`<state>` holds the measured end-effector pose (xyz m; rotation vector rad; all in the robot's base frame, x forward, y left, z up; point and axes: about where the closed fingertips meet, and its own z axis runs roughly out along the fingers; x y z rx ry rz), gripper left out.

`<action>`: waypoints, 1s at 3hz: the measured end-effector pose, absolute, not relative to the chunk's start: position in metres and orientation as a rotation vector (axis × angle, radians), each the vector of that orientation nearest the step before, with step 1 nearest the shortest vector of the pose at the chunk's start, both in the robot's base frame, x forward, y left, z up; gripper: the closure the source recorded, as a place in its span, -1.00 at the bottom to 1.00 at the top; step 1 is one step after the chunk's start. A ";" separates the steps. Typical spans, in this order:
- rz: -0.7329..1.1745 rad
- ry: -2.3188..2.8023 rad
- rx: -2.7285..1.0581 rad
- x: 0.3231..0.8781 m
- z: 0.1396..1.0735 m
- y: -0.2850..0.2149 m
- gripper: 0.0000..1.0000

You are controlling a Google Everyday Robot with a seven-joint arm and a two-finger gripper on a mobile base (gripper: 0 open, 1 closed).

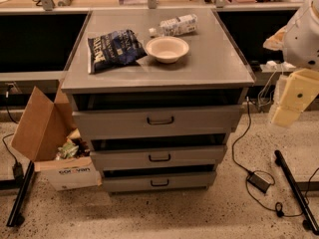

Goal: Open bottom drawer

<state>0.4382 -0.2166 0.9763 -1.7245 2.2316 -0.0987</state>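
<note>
The grey metal cabinet [159, 68] stands in the middle of the camera view with three drawers. The bottom drawer [124, 183] is the slimmest front, lowest down, with a small dark bar handle [159, 183] at its centre. Above it are the mid-sized drawer [124, 158] and the tallest drawer [114, 123]. A dark gap shows above each front. My gripper [291, 101] is a cream-coloured part hanging at the right edge of the view, to the right of the cabinet at about the height of the top drawer. It is well apart from the bottom drawer's handle.
On the cabinet top lie a dark blue chip bag [114, 49], a white bowl [167, 49] and a plastic bottle [174, 26] on its side. An open cardboard box [50, 143] stands left of the cabinet. A cable and power brick [259, 181] and a black bar [295, 188] lie on the floor at the right.
</note>
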 end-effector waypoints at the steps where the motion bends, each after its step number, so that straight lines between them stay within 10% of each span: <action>1: -0.106 2.233 -1.737 0.439 0.974 -0.212 -1.00; 3: -0.050 2.213 -1.879 0.435 0.894 -0.165 -1.00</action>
